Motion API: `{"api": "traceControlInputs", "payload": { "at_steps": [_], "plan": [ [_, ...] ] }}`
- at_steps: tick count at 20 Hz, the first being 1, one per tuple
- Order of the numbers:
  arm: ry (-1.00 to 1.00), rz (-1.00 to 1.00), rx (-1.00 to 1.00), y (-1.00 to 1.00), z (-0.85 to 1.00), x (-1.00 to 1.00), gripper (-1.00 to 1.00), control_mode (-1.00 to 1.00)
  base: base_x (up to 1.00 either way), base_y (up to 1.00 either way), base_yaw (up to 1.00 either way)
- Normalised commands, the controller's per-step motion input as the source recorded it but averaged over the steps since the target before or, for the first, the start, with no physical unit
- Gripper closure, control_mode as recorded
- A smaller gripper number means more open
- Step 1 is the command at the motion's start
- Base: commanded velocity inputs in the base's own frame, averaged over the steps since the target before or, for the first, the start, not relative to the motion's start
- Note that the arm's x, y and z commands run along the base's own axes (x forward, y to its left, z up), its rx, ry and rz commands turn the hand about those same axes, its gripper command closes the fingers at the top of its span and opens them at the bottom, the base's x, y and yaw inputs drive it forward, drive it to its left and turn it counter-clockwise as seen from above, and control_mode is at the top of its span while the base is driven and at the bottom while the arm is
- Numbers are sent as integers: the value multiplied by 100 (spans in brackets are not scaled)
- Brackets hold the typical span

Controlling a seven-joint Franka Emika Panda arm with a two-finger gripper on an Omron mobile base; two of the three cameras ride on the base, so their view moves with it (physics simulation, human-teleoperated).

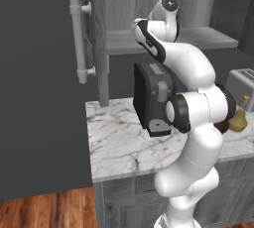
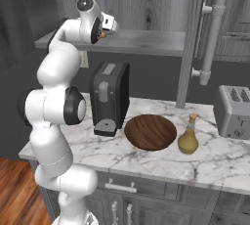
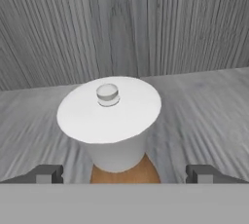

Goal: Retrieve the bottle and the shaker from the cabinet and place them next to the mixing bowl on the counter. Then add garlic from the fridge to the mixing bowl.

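Two base cameras, one hand camera
Both base views look forward and down from behind the arm (image 1: pixel 198 123), sharing the marble surface (image 2: pixel 146 163) and coffee machine (image 1: pixel 151 95); the hand view sits close above the shaker (image 3: pixel 109 121) on the cabinet shelf (image 3: pixel 204 106).

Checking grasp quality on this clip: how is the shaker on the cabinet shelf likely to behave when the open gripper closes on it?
The shaker looks rigid, so probably no squashing. Its white cap flares wider than the brown body below, so it may be top-heavy and tip if nudged. Smooth round sides could slip or twist between the gripper fingers.

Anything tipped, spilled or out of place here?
Nothing stands out. The shaker stands upright on the cabinet shelf between the open gripper fingers; the bottle stands upright beside the mixing bowl.
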Motion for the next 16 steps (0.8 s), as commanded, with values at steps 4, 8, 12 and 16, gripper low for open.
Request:
{"api": "traceControlInputs", "payload": {
  "at_steps": [4,8,12,16],
  "plan": [
    [0,0,0,0,0,5,-100,-100,0,0,0],
    [0,0,0,0,0,0,-100,-100,0,0,0],
    [0,0,0,0,0,0,100,-100,0,0,0],
    [0,0,0,0,0,0,100,-100,0,0,0]
  ]
}}
